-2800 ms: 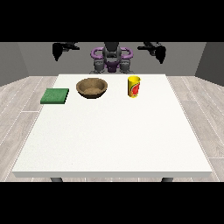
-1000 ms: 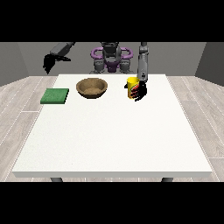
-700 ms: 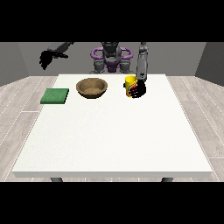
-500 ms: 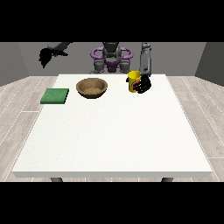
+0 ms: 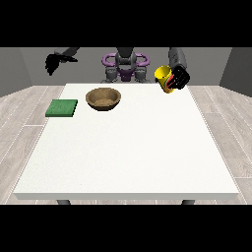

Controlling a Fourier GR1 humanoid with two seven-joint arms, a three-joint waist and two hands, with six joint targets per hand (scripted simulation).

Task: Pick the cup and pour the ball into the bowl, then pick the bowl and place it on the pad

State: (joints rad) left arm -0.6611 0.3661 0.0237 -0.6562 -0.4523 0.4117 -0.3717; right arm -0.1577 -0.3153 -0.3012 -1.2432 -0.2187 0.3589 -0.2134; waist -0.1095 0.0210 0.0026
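At the far left, the robot hand at the view's left is held raised above the bench, well apart from everything; whether its fingers are open or curled cannot be told. Near the bench's left edge one green pad is seen lying flat, unchanged from earlier. To its right, one brown bowl is seen at the far side, also unmoved and holding nothing that can be made out.

At the right, the change is found: the one yellow cup, which stood on the bench a moment ago, has been lifted clear of the surface and is now held in the air, tilted, by the robot hand at the view's right, whose fingers are wrapped round it. The ball cannot be seen, and is presumably inside the cup. The pick is thus judged done; the cup is yet to be carried left over the bowl and poured.
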